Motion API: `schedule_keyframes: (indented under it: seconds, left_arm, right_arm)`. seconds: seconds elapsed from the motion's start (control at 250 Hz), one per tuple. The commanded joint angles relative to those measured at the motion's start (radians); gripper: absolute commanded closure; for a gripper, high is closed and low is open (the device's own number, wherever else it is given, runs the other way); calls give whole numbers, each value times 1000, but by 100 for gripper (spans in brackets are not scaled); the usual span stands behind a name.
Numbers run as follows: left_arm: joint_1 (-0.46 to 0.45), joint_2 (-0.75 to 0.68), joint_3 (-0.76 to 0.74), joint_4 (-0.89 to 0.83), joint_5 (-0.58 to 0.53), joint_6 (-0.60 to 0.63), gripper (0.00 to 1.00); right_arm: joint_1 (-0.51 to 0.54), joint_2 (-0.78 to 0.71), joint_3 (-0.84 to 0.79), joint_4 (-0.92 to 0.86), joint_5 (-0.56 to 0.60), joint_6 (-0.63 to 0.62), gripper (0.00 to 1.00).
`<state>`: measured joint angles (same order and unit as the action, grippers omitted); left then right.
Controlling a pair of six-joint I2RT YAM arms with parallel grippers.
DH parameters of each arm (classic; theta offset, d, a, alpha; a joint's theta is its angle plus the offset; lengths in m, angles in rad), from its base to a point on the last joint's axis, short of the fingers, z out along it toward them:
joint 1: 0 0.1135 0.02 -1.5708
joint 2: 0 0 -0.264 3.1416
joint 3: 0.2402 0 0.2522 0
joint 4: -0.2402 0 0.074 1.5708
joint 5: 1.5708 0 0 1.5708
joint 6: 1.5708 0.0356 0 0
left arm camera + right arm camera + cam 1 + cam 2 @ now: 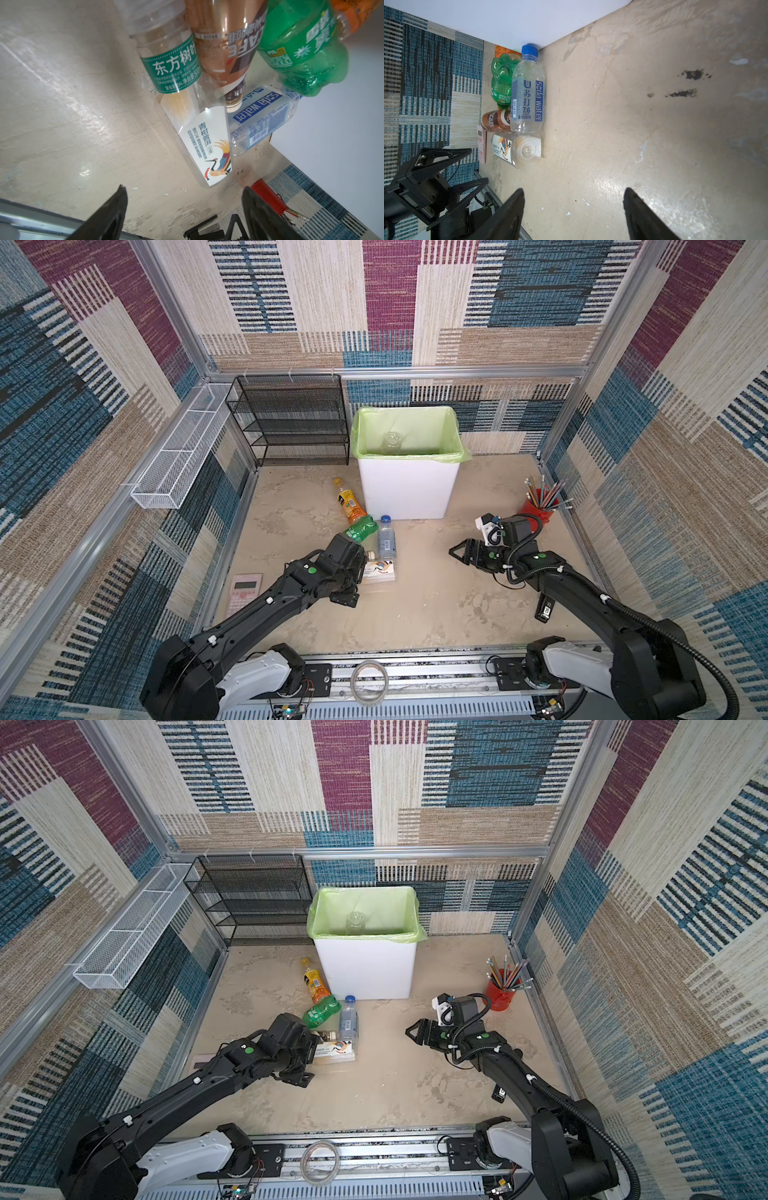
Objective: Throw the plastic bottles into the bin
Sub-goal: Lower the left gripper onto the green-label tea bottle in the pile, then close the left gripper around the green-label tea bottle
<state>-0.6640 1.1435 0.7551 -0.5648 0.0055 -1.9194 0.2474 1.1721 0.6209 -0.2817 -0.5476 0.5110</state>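
a mottled beige worktop (415, 605) carries the white bin (405, 489) at the back, with a black mesh rack (291, 423) beside it. by the bin's front corner lie an orange bottle (349, 502), a green bottle (360, 528) and a soda water bottle (386, 537), with a crane-label bottle (380, 570) just before them. a pink calculator (245, 591) lies at the left edge. a red pencil cup (534, 512) and a black stapler (544, 608) sit on the right.

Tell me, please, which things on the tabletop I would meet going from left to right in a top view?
Pink calculator → orange bottle → blue-capped soda water bottle → red cup of pencils.
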Motion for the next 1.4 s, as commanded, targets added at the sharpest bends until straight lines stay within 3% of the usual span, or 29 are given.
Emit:
schedule_keyframes:
  seconds: [0.0,0.36,1.396]
  left_arm:
    - [-30,44,0,45,-36,-84,12]
    - [-67,127,-27,105,-48,-171,11]
    - [-36,176,-57,182,-110,-239,13]
  right_arm:
    - [0,4,4,32,-15,-8,24]
    - [1,-1,5,34,-10,-10,23]
    - [2,-28,-1,28,13,-19,23]
